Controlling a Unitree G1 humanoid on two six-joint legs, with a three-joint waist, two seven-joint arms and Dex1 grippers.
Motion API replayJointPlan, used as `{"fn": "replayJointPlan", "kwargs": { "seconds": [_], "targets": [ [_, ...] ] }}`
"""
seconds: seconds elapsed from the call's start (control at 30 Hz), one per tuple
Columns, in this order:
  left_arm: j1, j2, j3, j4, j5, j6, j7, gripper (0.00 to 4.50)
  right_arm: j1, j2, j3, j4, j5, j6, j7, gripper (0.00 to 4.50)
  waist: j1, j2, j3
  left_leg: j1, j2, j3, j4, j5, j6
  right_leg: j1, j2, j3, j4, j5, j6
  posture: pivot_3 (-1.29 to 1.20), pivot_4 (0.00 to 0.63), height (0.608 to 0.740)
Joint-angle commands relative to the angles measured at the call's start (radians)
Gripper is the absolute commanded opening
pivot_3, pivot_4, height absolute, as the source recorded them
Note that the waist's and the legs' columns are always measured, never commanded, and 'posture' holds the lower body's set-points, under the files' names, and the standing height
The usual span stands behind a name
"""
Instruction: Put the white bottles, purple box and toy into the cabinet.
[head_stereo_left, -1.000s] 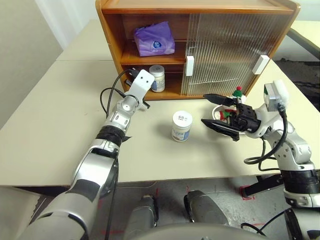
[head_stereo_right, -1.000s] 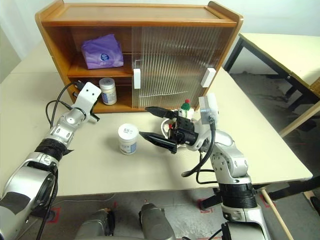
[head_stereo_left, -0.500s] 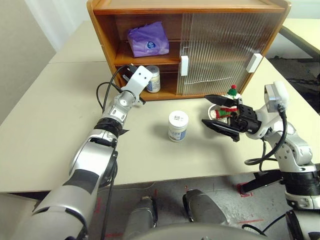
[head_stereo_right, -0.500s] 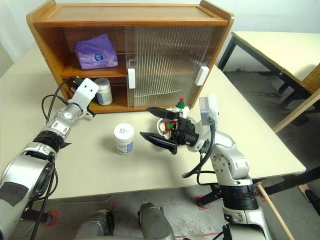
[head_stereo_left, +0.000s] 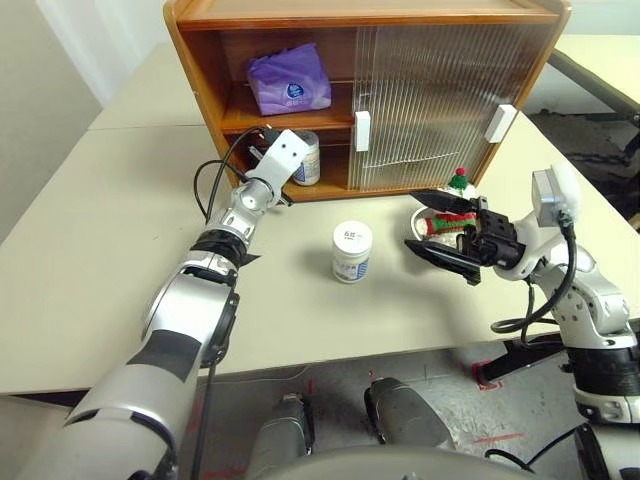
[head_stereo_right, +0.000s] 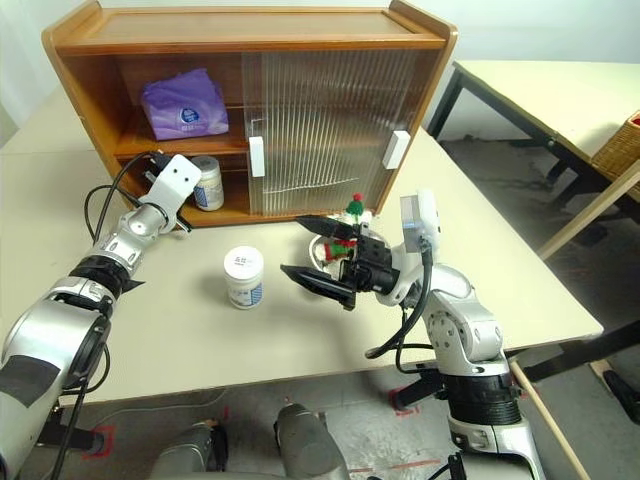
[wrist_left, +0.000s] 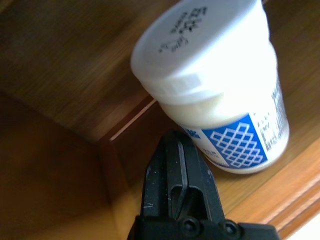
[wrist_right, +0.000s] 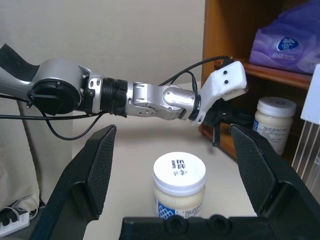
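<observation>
One squat white bottle (head_stereo_left: 352, 251) with a blue-printed label is seen upright mid-table, cap up; another (wrist_left: 220, 95) stands on the cabinet (head_stereo_left: 300, 20) lower shelf beside the closed left tool (wrist_left: 181, 172). The right tool (head_stereo_left: 440, 225) is spread wide, empty.

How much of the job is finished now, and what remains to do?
Done: the purple box lies on the upper shelf of the cabinet, and one white bottle stands on the lower shelf, the shut left gripper beside it. Left: the second white bottle and the toy, both on the table. The right gripper is open, holding nothing.
</observation>
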Motion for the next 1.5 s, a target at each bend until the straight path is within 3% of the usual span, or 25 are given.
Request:
{"fn": "replayJointPlan", "kwargs": {
  "seconds": [0.03,0.2,0.7,0.97,1.07,1.43,1.5],
  "targets": [
    [-0.015,-0.020,-0.013,0.019,0.009,-0.016,-0.018,0.01,0.002,-0.008,-0.015,-0.015,-0.001,-0.006,-0.003,4.50,-0.004,0.000,0.000,0.000,0.000,0.000,0.000,0.000,0.000,0.000,0.000,0.000,0.000,0.000,0.001,-0.37,0.044,0.740],
    [-0.021,-0.036,-0.015,0.025,0.007,-0.027,-0.019,0.01,-0.002,-0.007,-0.014,-0.014,-0.001,-0.008,-0.005,4.50,-0.012,0.000,0.000,0.000,-0.001,0.002,0.001,0.001,0.002,0.000,0.000,0.000,0.000,-0.004,0.011,-0.37,0.042,0.740],
    [-0.042,-0.065,-0.007,0.048,-0.007,-0.044,-0.030,0.01,0.010,-0.007,-0.012,-0.027,0.002,-0.004,-0.018,4.50,-0.026,0.000,0.000,0.000,-0.002,0.002,0.001,0.004,0.002,0.001,0.000,0.002,0.000,-0.003,0.012,-0.38,0.046,0.740],
    [0.126,-0.062,0.113,-0.117,-0.181,0.018,-0.197,0.01,0.005,-0.010,-0.007,-0.004,-0.003,-0.008,-0.002,4.50,-0.030,0.003,-0.002,0.000,-0.003,0.003,0.001,0.004,0.002,0.001,0.000,0.001,0.000,-0.003,0.013,-0.35,0.048,0.740],
    [0.255,-0.051,0.170,-0.273,-0.267,0.038,-0.254,0.59,-0.005,-0.007,-0.005,0.008,-0.005,-0.009,0.004,4.50,-0.030,0.004,-0.003,0.000,-0.002,0.003,0.001,0.005,0.002,0.001,0.001,0.001,0.001,-0.003,0.013,-0.35,0.050,0.740],
    [0.619,0.044,0.263,-0.926,-0.571,0.246,-0.533,4.41,-0.028,-0.006,0.001,0.042,-0.011,-0.017,0.030,4.50,-0.004,0.006,-0.010,0.002,0.000,0.001,0.000,0.001,-0.016,0.000,0.003,0.001,0.001,0.005,0.000,-0.33,0.046,0.740],
    [0.697,0.080,0.276,-1.035,-0.656,0.303,-0.617,4.48,-0.030,-0.009,-0.003,0.046,-0.010,-0.018,0.033,4.50,-0.002,0.008,-0.011,0.002,0.001,0.001,-0.001,0.001,-0.017,-0.004,0.002,0.002,0.001,0.008,-0.005,-0.32,0.048,0.740]
  ]
}}
